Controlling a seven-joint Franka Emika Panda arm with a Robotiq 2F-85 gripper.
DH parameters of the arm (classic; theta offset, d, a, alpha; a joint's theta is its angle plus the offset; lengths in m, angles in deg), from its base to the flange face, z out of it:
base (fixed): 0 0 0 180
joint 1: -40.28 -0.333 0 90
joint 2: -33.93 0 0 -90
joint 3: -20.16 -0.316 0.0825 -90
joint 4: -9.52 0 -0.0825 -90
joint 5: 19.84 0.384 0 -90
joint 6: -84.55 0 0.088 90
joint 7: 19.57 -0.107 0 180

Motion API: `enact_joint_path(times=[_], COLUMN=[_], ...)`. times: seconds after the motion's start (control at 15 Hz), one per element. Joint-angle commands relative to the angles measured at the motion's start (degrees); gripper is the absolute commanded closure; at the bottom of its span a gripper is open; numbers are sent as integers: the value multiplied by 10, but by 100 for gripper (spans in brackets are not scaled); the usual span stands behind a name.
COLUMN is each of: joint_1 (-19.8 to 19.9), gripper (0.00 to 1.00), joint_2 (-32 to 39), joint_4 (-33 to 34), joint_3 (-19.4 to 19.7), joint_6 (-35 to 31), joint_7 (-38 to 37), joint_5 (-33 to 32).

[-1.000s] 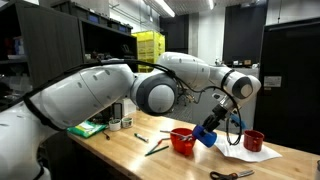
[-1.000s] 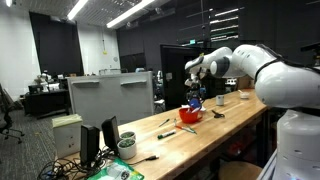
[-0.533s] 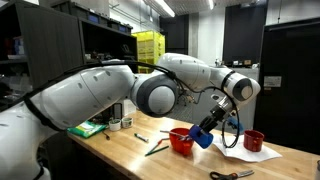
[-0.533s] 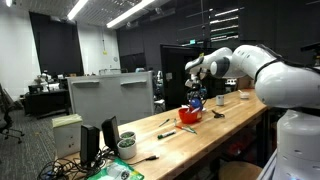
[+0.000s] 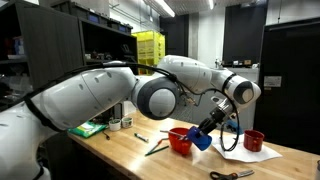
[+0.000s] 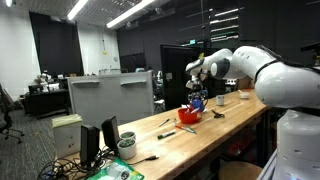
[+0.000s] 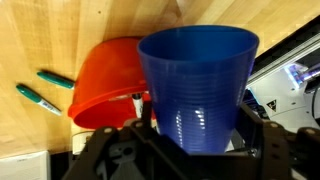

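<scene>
Your gripper has a firm hold on a blue cup. The jaws stand wide, one on each side of the cup's ribbed wall. The wrist view shows it best: the blue cup fills the middle of the frame between the dark fingers, gripped low on its body, with its open mouth pointing away from the wrist.

In an exterior view, the cup hangs tilted above the wooden table, just beside the right-hand rim of a red bowl. Whether cup and bowl touch cannot be told from these angles. From the wrist, the red bowl lies behind and to the left of the cup, resting on the light wood. Two green markers lie on the table a little way past it.

Seen from the far end of the bench in an exterior view, your gripper holds the cup over the red bowl, with the arm reaching in from the right.

A smaller red cup stands well apart to the right, on a sheet of white paper. A pair of scissors lies near the table's front edge. A green and white plastic bag lies at the table's far left.
</scene>
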Motion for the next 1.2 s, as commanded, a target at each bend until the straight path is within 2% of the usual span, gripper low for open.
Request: enact_joint_path(times=[0.0,0.67,1.13], joint_1=[6,9,7], gripper=[46,46,46], joint_2=[23,52,69], joint_4=[33,59,76], joint_3=[-9,-12,-11], joint_6=[26,64,65], joint_7=[-10,-6,-5], joint_5=[12,20,17])
